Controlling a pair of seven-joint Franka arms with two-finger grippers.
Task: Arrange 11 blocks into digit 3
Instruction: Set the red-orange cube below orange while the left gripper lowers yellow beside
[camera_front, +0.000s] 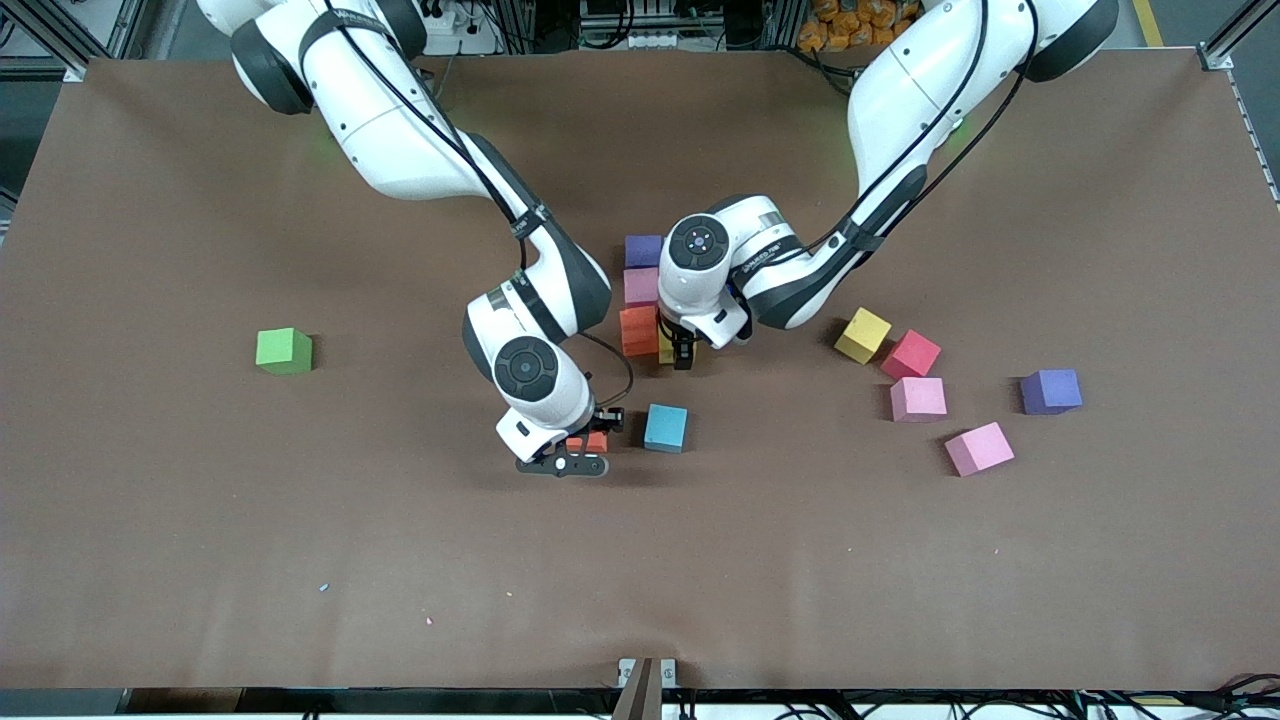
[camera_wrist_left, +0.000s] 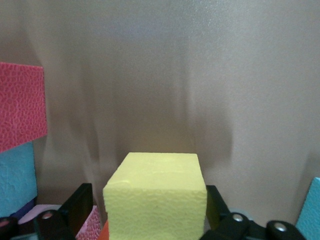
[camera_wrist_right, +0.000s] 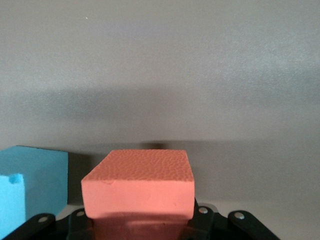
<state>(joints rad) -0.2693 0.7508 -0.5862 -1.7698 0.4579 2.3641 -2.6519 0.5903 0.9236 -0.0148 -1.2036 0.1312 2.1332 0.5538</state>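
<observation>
So these blocks look like plain matte foam cubes: light, a bit squishy, grippy surface, not fragile. My guess is they handle easily as long as you pinch two flat opposite faces around the middle. Squeeze too hard and foam will just dent, and a corner grab would probably let it twist.

The right arm is doing exactly that. The left gripper (camera_front: 684, 352) is low at the centre of the frame, jaws opening around a yellow block (camera_wrist_left: 156, 197), right beside the short column already on the desk (camera_front: 200, 560): purple block (camera_front: 643, 250) at the top, pink block (camera_front: 640, 286) under it in the picture, then an orange block (camera_front: 638, 331). The yellow one is touching or nearly touching the orange, I can't tell which.

The right gripper (camera_front: 590, 445) is just below centre, jaws closed on a red-orange block (camera_wrist_right: 139, 185), with a light blue block (camera_front: 665, 427) just beside it. Whether that red-orange one sits on the desk or a hair above it, I can't say.

Spare blocks lie loose in the centre-right of the frame: another yellow (camera_front: 862, 335), a red (camera_front: 910, 354), two pinks (camera_front: 918, 398) (camera_front: 979, 448) and a second purple (camera_front: 1051, 391). All have free sides, so easy grabs. The green cube (camera_front: 284, 351) sits alone at centre-left.
</observation>
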